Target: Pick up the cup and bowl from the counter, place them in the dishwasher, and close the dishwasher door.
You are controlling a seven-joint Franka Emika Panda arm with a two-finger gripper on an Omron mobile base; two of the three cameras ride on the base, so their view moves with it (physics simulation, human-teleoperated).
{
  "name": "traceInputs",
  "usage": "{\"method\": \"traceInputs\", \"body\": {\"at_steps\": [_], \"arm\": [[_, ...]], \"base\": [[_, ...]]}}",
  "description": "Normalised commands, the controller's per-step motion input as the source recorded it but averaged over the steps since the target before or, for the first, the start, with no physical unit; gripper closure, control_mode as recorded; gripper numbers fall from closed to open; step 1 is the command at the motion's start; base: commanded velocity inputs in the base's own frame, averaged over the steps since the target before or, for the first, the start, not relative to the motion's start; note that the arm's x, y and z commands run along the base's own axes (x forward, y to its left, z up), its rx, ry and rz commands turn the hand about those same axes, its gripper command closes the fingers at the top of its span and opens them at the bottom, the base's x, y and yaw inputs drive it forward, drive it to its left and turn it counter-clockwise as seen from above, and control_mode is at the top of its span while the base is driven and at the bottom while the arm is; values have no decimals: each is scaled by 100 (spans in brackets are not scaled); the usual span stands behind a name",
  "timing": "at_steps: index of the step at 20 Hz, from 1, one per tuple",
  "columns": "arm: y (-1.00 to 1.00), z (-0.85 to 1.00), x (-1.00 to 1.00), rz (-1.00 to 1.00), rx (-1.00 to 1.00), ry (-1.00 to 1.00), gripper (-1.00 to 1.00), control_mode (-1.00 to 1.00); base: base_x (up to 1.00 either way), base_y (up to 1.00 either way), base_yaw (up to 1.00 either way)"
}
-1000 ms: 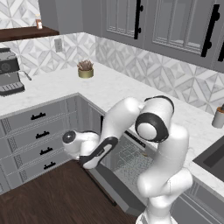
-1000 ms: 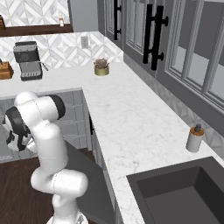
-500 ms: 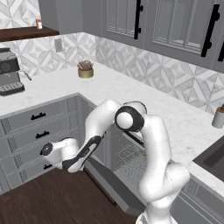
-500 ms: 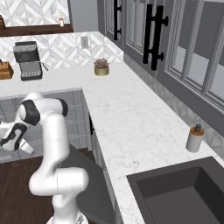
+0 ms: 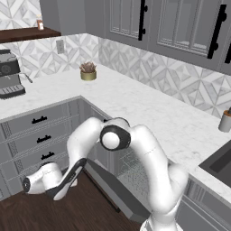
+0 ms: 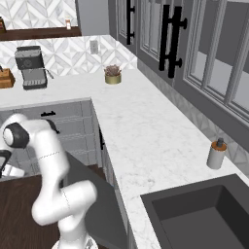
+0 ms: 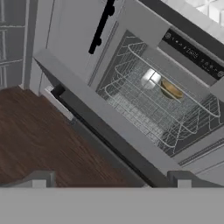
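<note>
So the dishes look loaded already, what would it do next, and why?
Probably bring the open gripper in under the lowered dishwasher door to push it up. The cup and bowl already sit in the dishwasher rack, and the hand hangs low beside the door's edge.

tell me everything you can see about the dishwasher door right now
The dishwasher door is a flat grey panel matching the cabinets, hinged at the bottom and dropped open over the dark wood floor, partway down rather than shut. In the hand view its top edge runs diagonally in front of the grey wire rack, where the cup and bowl already sit. In the left base view it slopes out below the counter. The open gripper hovers apart from it; nothing touches it.
</note>
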Motion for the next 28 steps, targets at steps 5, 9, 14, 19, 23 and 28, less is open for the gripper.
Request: {"method": "traceInputs", "body": {"at_steps": [5, 9, 14, 19, 23, 28], "arm": [[-19, -61, -69, -16, -7, -41, -100, -100], [-48, -68, -28, -21, 10, -31, -100, -100], [-52, -51, -9, -29, 30, -29, -100, -100], [-40, -78, -12, -26, 27, -46, -100, -100], [-31, -94, -47, -20, 10, -71, -100, -100], [-13, -98, -63, -22, 14, -69, -100, -100]], "base": [[0, 0, 0], [0, 0, 0], [0, 0, 0], [0, 0, 0], [0, 0, 0], [0, 0, 0]]}}
